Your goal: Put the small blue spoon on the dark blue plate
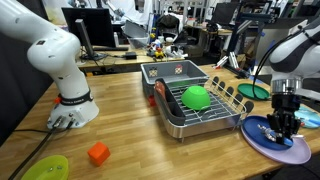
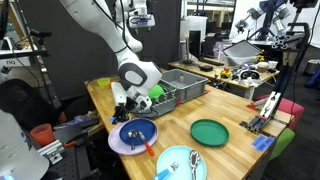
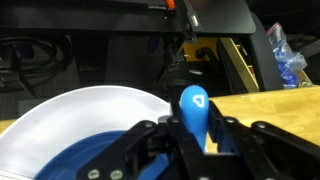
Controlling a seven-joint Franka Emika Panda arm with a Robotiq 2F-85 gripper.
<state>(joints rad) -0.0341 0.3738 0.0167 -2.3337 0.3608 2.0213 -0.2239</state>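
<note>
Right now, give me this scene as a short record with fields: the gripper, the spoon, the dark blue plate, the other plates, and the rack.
gripper: shut on the small blue spoon, low over the plate stack
small blue spoon: held between the fingers, handle end sticking out; contact with the plate cannot be told
dark blue plate: lies on a lavender plate near the table's edge
other plates: green plate, pale blue plate
dish rack: holds a green bowl
task status: spoon not yet released
</note>
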